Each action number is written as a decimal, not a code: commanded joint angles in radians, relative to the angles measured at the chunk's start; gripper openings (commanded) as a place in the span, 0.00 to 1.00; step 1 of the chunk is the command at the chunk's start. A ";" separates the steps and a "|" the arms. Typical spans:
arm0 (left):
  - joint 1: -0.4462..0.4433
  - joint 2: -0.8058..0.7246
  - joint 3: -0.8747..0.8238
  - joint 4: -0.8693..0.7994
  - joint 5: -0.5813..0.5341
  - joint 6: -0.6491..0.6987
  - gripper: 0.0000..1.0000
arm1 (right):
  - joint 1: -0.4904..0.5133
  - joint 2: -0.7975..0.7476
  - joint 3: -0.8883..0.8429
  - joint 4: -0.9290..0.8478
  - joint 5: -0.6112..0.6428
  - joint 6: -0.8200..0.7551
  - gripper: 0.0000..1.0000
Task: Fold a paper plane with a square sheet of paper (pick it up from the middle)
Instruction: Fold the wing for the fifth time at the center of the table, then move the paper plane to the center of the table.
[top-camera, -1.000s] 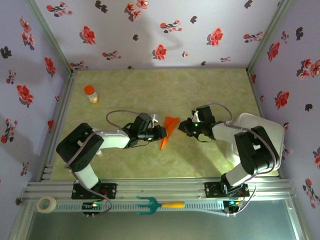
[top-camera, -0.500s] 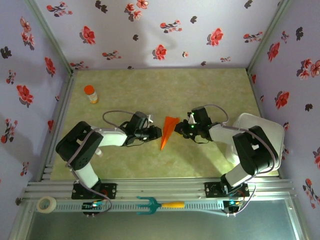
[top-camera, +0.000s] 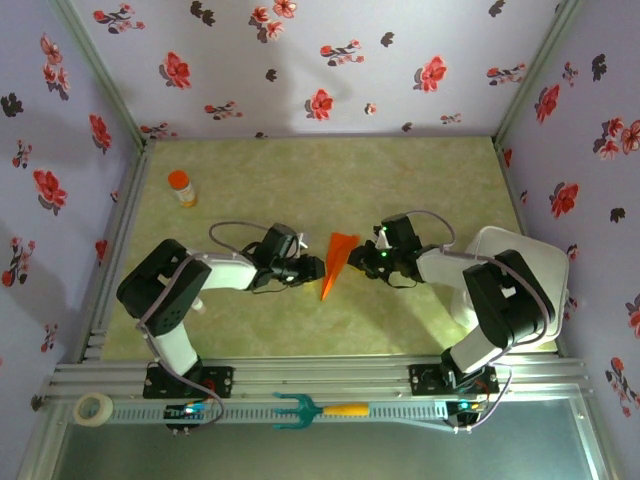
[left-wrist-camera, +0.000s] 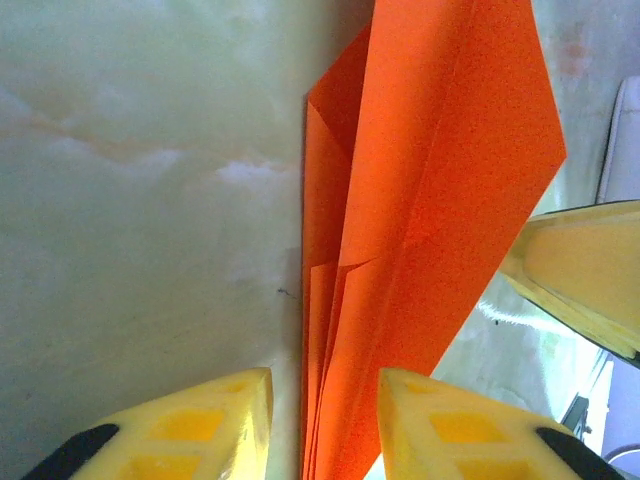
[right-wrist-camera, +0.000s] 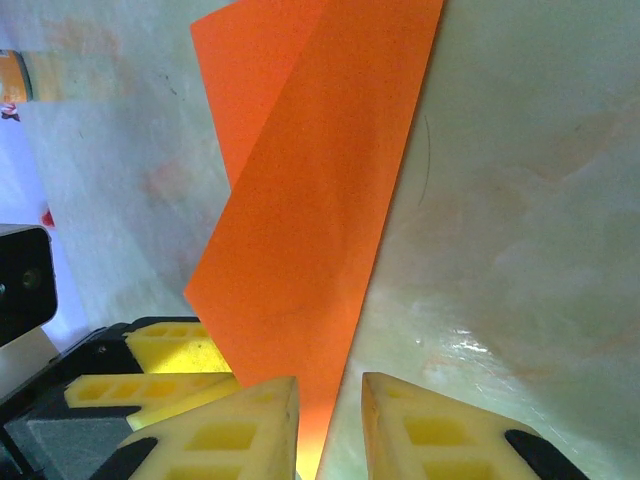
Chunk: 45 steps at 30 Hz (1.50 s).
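Note:
The paper plane (top-camera: 338, 262) is a narrow orange-red dart lying on the table between my two grippers. My left gripper (top-camera: 314, 268) is at its left side. In the left wrist view the layered folds (left-wrist-camera: 420, 200) run up between its fingers, and the left gripper (left-wrist-camera: 325, 385) stands open with a sliver of table showing beside the left finger (left-wrist-camera: 215, 420). My right gripper (top-camera: 357, 258) is at the plane's right side. In the right wrist view the paper plane (right-wrist-camera: 300, 200) tapers down into the narrow gap of my right gripper (right-wrist-camera: 330, 385), whose jaws stand slightly apart.
An orange-capped bottle (top-camera: 181, 187) stands at the back left. A white tray (top-camera: 530, 262) sits at the right edge under the right arm. On the front rail lie a tape roll (top-camera: 93, 408) and a teal fork tool (top-camera: 318, 410).
The right gripper has moved left up to the plane. The left gripper has drawn back slightly and its jaws have widened. The plane has barely shifted.

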<state>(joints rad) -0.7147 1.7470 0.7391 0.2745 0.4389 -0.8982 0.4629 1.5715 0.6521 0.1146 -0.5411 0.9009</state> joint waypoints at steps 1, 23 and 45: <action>0.006 0.027 0.027 -0.035 0.029 0.034 0.35 | 0.006 0.017 -0.014 0.028 0.012 0.010 0.25; -0.011 0.130 0.115 -0.073 0.153 0.061 0.31 | 0.018 0.074 -0.013 0.092 -0.023 0.027 0.21; -0.028 0.197 0.155 -0.003 0.253 0.059 0.18 | 0.031 0.134 -0.003 0.119 -0.060 0.036 0.18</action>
<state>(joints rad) -0.7048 1.8950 0.8822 0.2237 0.6327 -0.8536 0.4854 1.6840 0.6395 0.2127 -0.5819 0.9253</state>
